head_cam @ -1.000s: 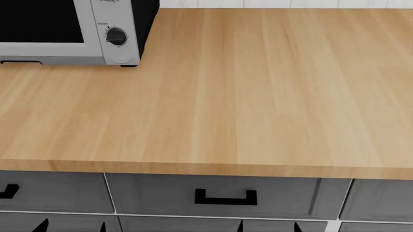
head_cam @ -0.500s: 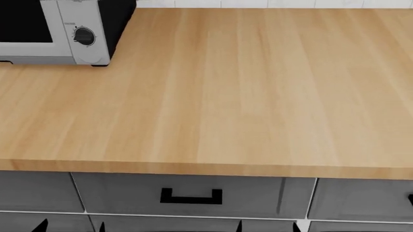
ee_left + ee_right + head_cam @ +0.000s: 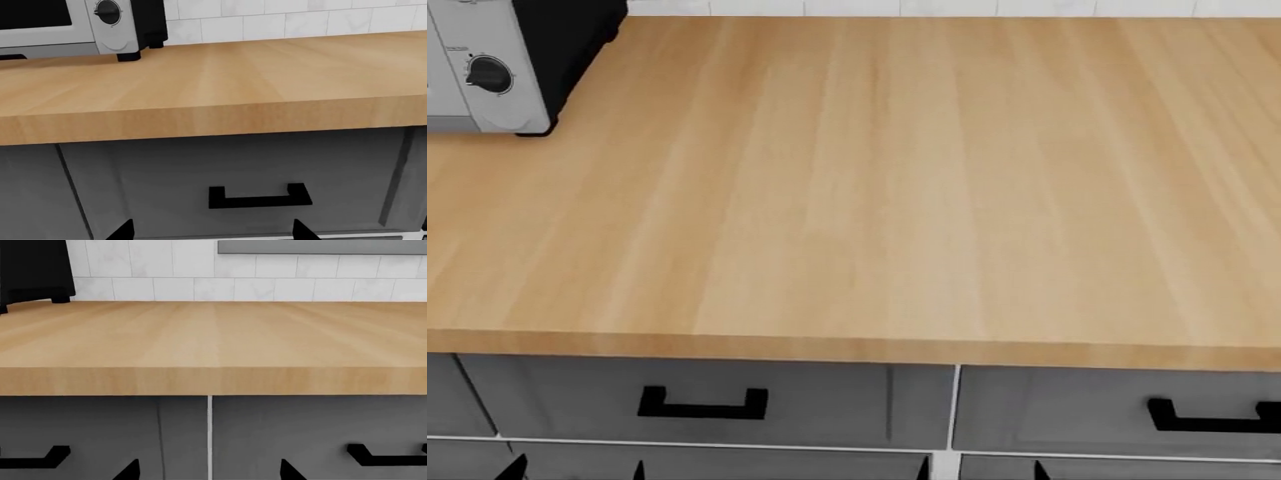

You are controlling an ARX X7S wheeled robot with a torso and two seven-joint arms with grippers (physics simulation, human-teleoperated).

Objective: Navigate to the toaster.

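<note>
The toaster is out of view in every frame. My left gripper (image 3: 212, 232) hangs low in front of a grey drawer front, its two dark fingertips far apart with nothing between them. My right gripper (image 3: 209, 472) is likewise open and empty, facing the seam between two drawers. In the head view only the tips of the left gripper (image 3: 577, 470) and the right gripper (image 3: 981, 470) peek in at the bottom edge, below the counter's front edge.
A long wooden countertop (image 3: 881, 200) fills the head view. A silver microwave (image 3: 487, 70) with one dial and a black side sits at its far left. Grey drawers with black handles (image 3: 702, 405) run under the counter. A white tiled wall (image 3: 233, 287) backs it.
The head view has shifted to the right along the counter: the microwave has slid towards the left edge, and a second drawer handle has come in at the right.
</note>
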